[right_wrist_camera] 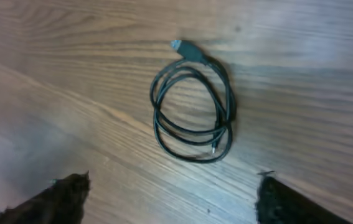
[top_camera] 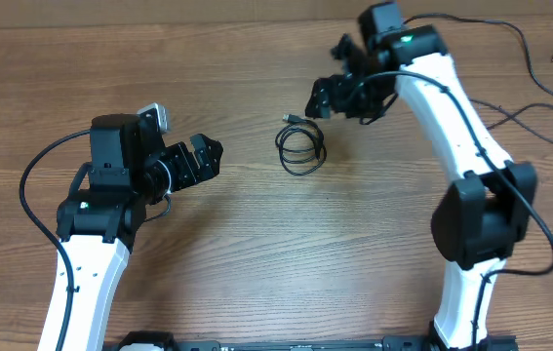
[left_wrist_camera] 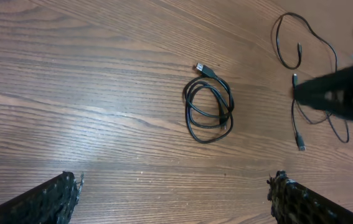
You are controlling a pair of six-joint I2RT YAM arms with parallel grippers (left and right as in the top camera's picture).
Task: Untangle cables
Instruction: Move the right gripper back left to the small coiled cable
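While the coiled cable (top_camera: 300,148) lies free, left gripper (top_camera: 208,161) waits at its nine o'clock and right gripper (top_camera: 317,99) at one, both with fingers spread apart.

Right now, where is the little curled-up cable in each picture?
Overhead: the curled-up cable lies near the picture's middle, a bit above centre.
Left wrist: just right of centre, on the bare wood.
Right wrist: right in the middle, looking much bigger.
Shared landmark: the plug poking out at the coil's top, a little to the left, in all three pictures.
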